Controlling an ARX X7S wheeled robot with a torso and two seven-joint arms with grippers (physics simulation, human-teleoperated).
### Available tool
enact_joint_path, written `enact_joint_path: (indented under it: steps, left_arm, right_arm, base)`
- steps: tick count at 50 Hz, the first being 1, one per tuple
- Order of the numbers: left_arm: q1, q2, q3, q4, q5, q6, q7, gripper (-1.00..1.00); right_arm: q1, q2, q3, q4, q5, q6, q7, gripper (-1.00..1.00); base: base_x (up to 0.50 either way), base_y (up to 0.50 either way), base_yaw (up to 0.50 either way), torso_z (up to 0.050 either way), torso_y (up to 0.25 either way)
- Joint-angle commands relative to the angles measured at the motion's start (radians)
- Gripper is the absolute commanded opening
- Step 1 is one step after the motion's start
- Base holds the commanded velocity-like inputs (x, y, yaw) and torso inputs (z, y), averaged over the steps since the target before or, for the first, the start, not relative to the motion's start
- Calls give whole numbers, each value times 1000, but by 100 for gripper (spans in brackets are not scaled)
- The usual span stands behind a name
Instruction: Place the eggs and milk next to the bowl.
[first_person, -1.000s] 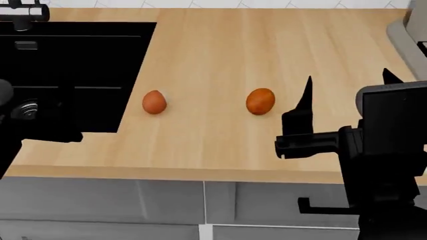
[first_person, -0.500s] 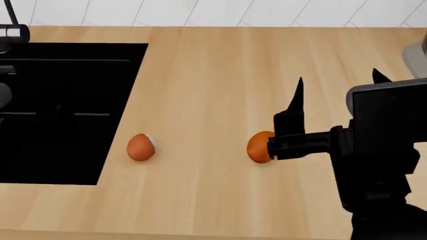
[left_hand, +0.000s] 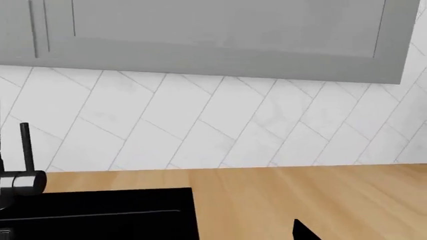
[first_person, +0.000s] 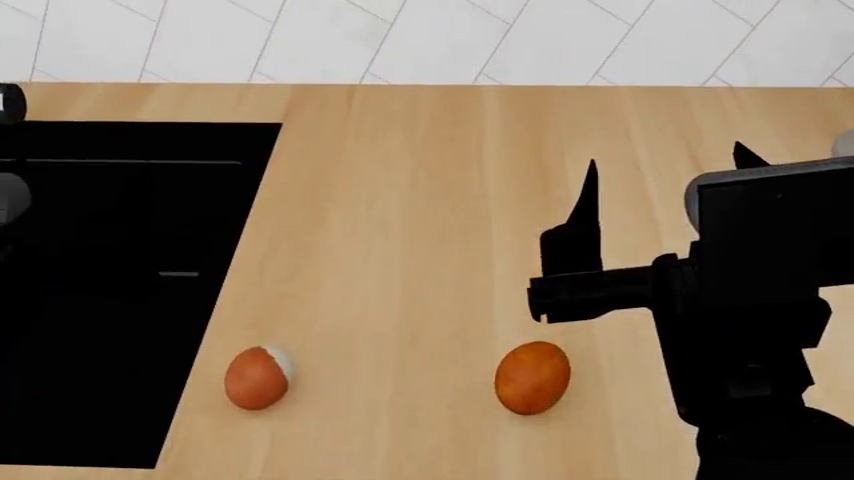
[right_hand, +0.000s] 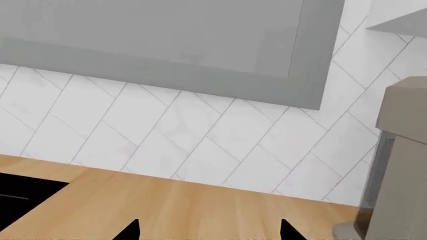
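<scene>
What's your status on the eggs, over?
Right gripper open, empty, above the counter. Left gripper at the left edge of head view. Both eggs loose near the front edge. Milk and bowl not in view. Nothing blocking.

2 eggs (first_person: 258, 377) (first_person: 533, 377) lie right of sink (first_person: 120, 290).

Head looks steeply down; wrist views face the backsplash (left_hand: 220, 120), perhaps overlapping

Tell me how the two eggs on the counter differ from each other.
The left egg has a whitish patch at one end; the right egg is plain orange-brown all over. The left egg lies close to the black sink edge, while the right egg lies on open wood, just in front of the right hand. The left egg looks slightly smaller. Both are brown-orange ovals resting free on the counter, untouched.
</scene>
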Motion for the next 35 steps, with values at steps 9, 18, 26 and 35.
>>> enact_joint_path:
  steps: [9,18,26,35]
  left_arm:
    - [-48,-119,83,45,-113,-202,112,100]
    - [-87,-190,106,87,-208,-310,199,100]
    - [-110,-227,145,105,-231,-344,244,100]
    - [-120,-249,177,117,-248,-376,265,100]
  right_arm:
    - [-5,3,-1,-6,25,19,-8,100]
    - [-9,3,-5,-11,35,27,-10,100]
    - [-17,7,2,-10,40,22,-12,100]
    - [-22,9,8,-15,48,24,-12,100]
  base:
    - [0,0,0,0,0]
    - [0,0,0,0,0]
    - [0,0,0,0,0]
    - [0,0,0,0,0]
